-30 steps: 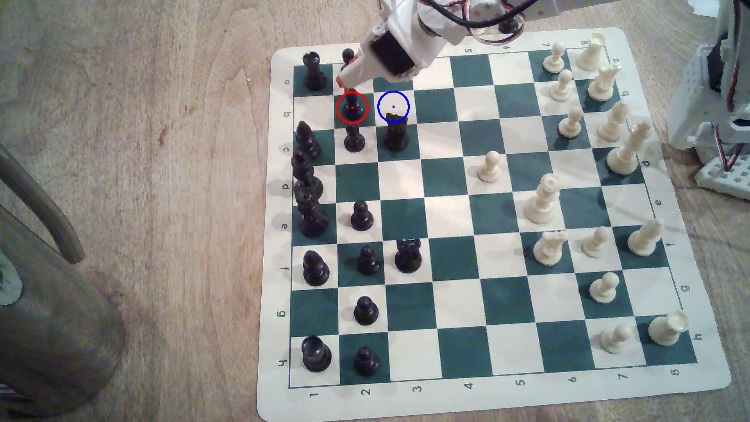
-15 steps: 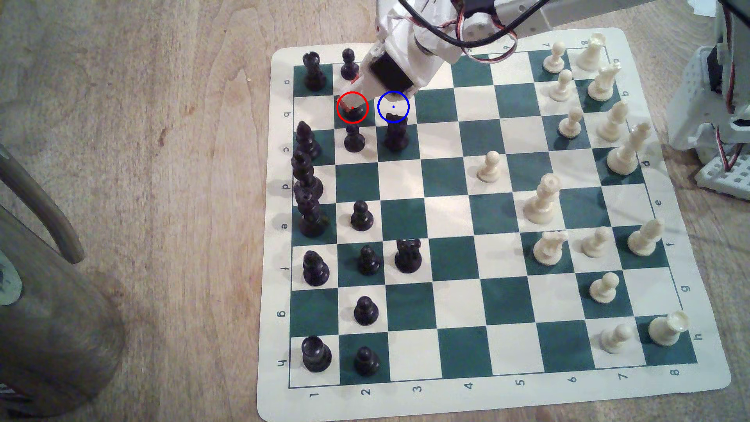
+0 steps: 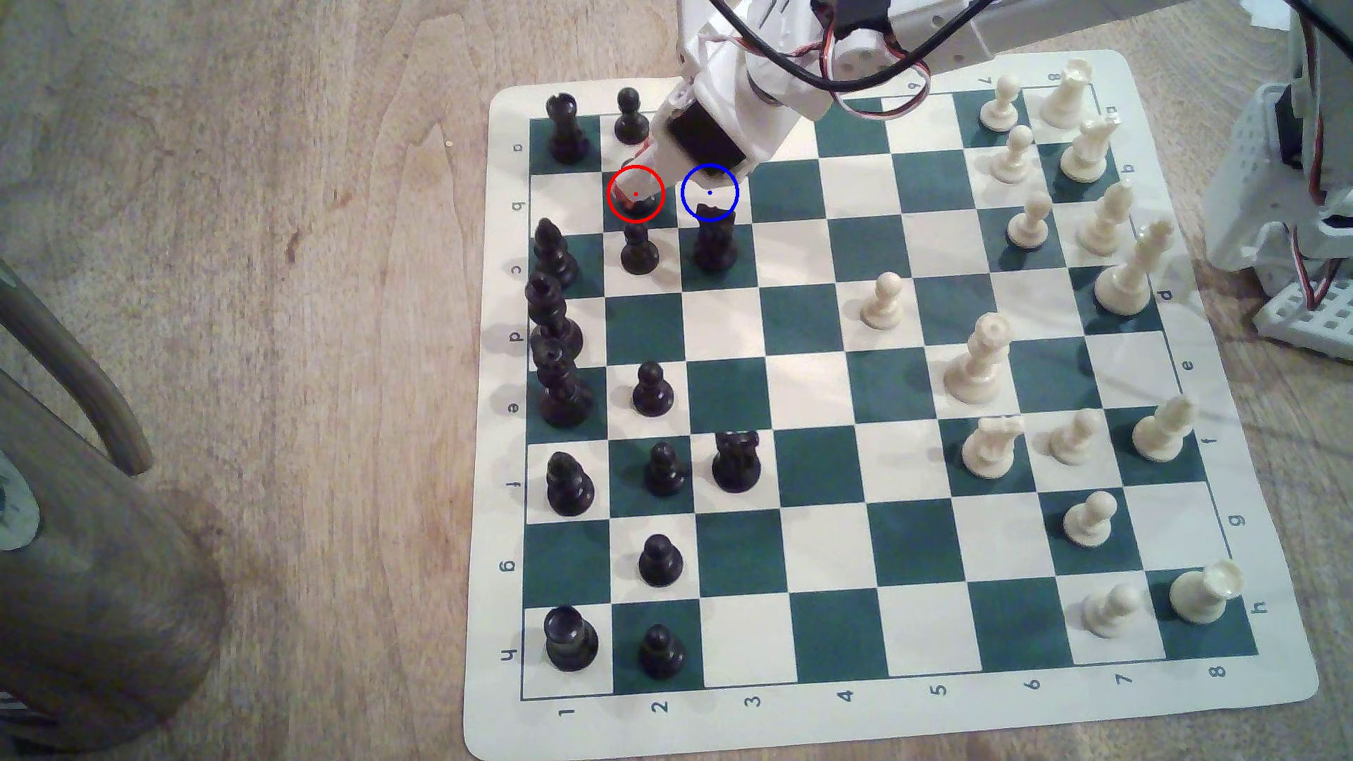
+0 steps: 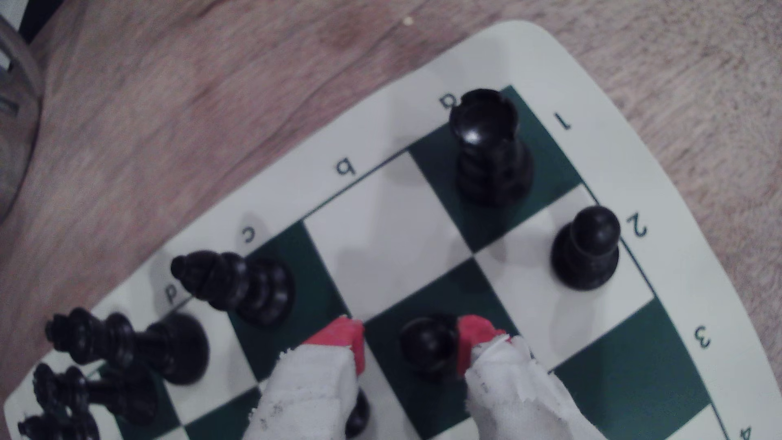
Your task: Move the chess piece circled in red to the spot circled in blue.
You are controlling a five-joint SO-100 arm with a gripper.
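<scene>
Item: small glossy black pawn [image 4: 428,343], which we find between red-tipped white gripper [image 4: 409,345] jaws (open, one tip touching), placed for grasping.

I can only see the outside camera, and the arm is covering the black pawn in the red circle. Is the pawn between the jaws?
Observer: Yes. In the wrist view the pawn stands upright between the two jaws.
Operator: Are they squeezing it?
Observer: No. One red tip is right against its head, but the other red tip is apart from it, with green square showing between.
Operator: Is anything close by?
Observer: Another black piece sits low beside that apart jaw, mostly hidden by it.
</scene>
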